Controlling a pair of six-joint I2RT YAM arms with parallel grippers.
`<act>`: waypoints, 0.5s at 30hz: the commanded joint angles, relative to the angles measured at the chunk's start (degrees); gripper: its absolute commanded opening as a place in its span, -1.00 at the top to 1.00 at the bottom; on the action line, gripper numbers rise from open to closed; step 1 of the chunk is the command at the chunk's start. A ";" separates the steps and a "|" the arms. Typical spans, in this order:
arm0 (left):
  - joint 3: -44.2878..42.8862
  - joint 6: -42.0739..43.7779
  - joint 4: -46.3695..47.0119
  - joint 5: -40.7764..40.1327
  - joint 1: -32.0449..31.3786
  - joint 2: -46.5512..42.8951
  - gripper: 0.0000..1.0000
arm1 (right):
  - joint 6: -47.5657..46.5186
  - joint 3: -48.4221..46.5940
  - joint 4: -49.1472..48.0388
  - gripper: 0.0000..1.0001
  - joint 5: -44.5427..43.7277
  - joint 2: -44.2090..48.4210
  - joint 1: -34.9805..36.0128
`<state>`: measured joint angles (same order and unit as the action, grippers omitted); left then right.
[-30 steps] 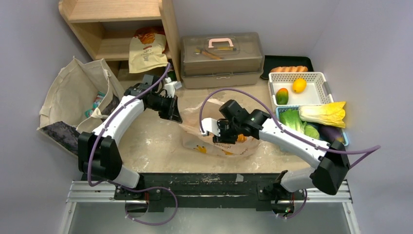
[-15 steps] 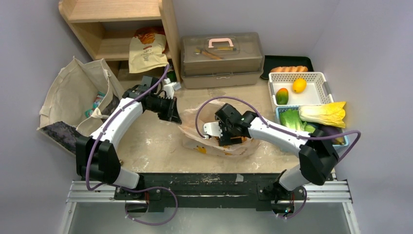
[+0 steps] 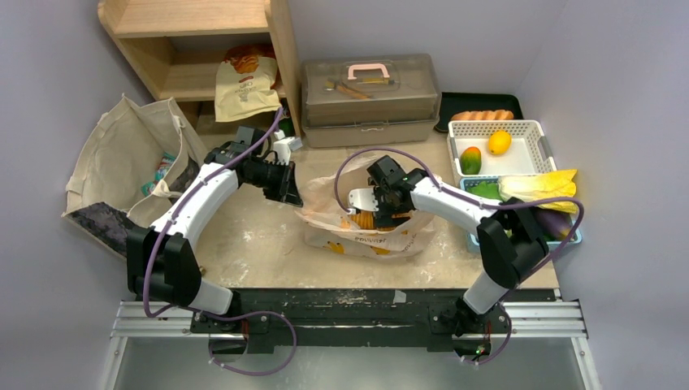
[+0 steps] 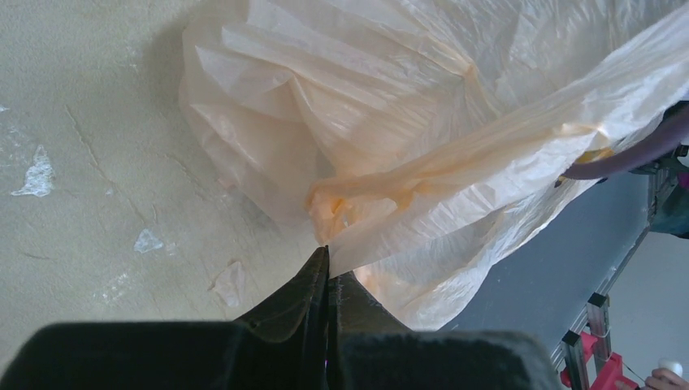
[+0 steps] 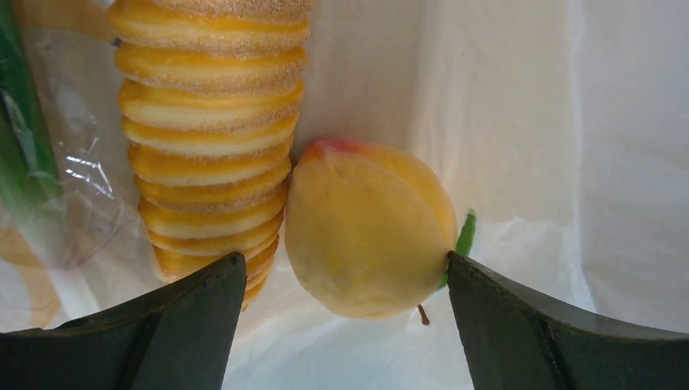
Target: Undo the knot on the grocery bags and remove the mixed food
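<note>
The plastic bag is standing in the middle of the table, its mouth facing up and gaping wide.

The left gripper is hanging at the bag's left edge, clenched tight on a fold of the thin film and drawing it taut. Just beyond its fingertips a twisted wad of handle plastic is showing; I cannot tell whether it is tied.

The right gripper is reaching inside the bag mouth, its fingers spread wide and grasping nothing. A yellow fruit with a red blush is lying on the film between them. One fingertip is sitting just beside the fruit's small green leaf; the other is standing apart from the fruit. Touching the fruit's side, a long ridged orange piece is running away from the camera. Something green is showing at the frame's edge under the plastic.

At the right of the table, a white basket is holding a red-green fruit and a round yellow one. Nearer, a blue basket is carrying a long pale cabbage with leafy greens beside it. A grey toolbox, a wooden shelf and a canvas tote are standing along the far and left sides.
</note>
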<state>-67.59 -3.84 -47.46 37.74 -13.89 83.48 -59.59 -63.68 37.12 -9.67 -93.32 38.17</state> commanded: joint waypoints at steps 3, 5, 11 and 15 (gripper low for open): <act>-1.31 0.67 0.72 0.86 0.44 0.05 1.00 | -2.74 -1.37 -3.86 -0.79 1.64 -4.51 -1.62; -1.23 0.67 0.75 0.81 0.45 0.06 1.00 | -3.52 -0.81 -5.02 -0.76 2.29 -5.58 -2.48; -1.23 0.58 0.88 0.79 0.44 0.17 1.00 | -5.47 0.55 -4.87 -0.32 5.46 -6.60 -3.63; -1.38 0.58 0.93 0.88 0.46 0.28 1.00 | -5.42 -1.03 -0.69 0.22 13.87 -2.92 -3.98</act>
<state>-67.59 -3.84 -47.44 37.71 -13.87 83.59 -64.66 -64.01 32.16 -7.25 -98.96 34.76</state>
